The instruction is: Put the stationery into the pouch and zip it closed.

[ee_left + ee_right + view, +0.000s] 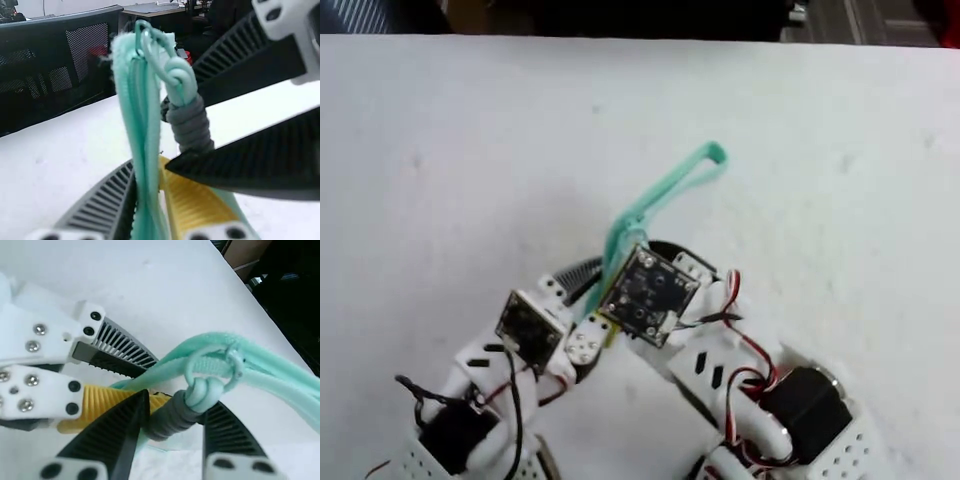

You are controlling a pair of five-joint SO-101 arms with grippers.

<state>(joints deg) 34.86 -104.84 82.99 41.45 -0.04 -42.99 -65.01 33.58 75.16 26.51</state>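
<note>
High view: pouch (665,188) edge-up over desk (470,150), near end between the 2 hands. Left hand (150,175) pinches that end, probably as anchor; right hand (177,407) nips grey zipper pull (167,422) there, apparently for zipping

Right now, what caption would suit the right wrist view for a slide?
The right gripper pinches the grey zip pull while the left gripper clamps the mint pouch.

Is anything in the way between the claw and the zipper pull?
No, nothing I can see. The right claw is pinching the grey zipper pull, and the left claw holds the green pouch right beside it.
</note>
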